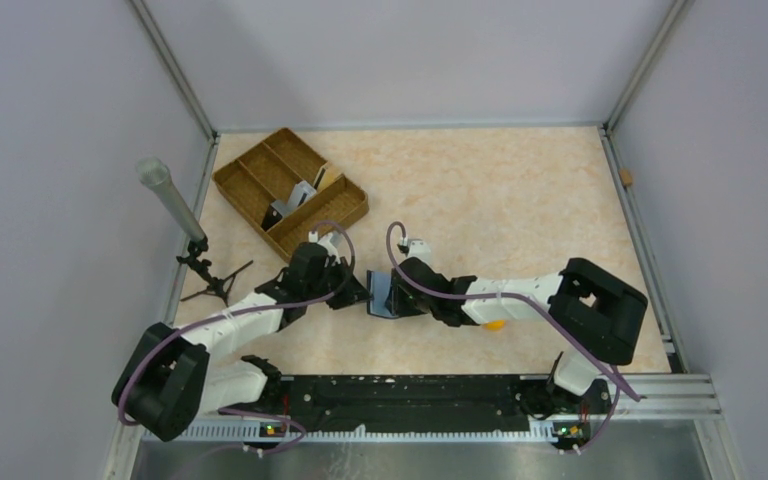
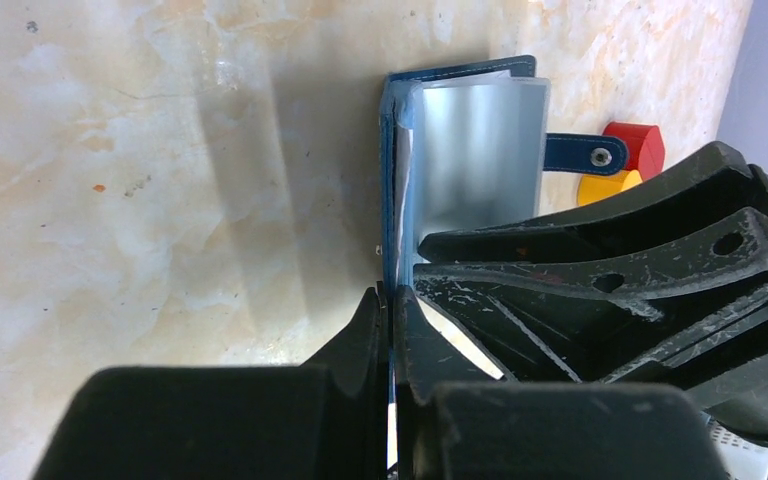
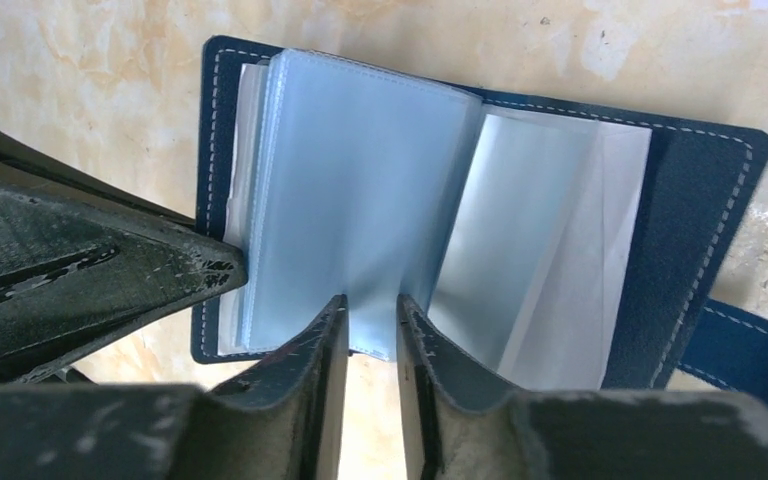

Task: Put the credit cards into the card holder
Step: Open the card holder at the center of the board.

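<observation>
The dark navy card holder [image 3: 705,200] is held up open over the table, its light blue-grey sleeves [image 3: 360,180] fanned up. My left gripper [image 2: 392,292] is shut on the thin edge of the holder's left cover [image 2: 390,170], seen end-on. My right gripper [image 3: 370,300] hovers at the sleeves' near edge with its jaws a narrow gap apart and nothing pinched between them. In the top view both grippers meet at the card holder [image 1: 380,296], left gripper [image 1: 358,292] beside right gripper [image 1: 400,290]. Grey credit cards [image 1: 298,196] stand in the brown tray.
The brown woven divided tray [image 1: 250,190] sits at the back left. A grey cylinder on a small tripod [image 1: 170,195] stands by the left wall. Red [image 2: 640,145] and yellow [image 2: 605,187] round pieces lie just beyond the holder's snap tab [image 2: 585,153].
</observation>
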You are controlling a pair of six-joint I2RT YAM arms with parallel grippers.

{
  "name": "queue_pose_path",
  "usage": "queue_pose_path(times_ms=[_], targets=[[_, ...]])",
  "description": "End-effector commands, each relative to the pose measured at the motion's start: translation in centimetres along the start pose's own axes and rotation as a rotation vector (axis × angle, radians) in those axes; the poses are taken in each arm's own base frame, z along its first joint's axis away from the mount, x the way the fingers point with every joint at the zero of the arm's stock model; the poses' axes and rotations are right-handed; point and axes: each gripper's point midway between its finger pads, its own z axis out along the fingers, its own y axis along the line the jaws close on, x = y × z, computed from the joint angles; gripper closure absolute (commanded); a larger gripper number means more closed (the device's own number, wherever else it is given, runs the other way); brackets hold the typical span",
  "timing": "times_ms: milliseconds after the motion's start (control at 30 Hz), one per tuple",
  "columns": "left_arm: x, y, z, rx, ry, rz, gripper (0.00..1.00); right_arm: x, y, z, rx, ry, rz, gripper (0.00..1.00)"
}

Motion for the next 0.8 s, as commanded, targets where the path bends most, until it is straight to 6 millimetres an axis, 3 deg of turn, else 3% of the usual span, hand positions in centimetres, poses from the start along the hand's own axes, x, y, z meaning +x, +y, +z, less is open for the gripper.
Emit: queue_pose_path(times_ms=[0, 400, 767], targets=[[-1.3, -1.8, -0.7, 0.060, -0.062, 0.016, 1.00, -2.0, 1.4, -1.1, -0.032, -0.063, -0.020, 0.72], [-1.5, -2.0, -1.2, 0.055, -0.072, 0.023, 1.00, -4.1, 4.3, -3.9, -0.110, -0.143, -0.098, 0.55], [-1.5, -2.0, -1.2, 0.055, -0.071, 0.023, 1.00, -3.3, 4.7, -2.8, -0.107, -0.111, -0.124, 0.55]])
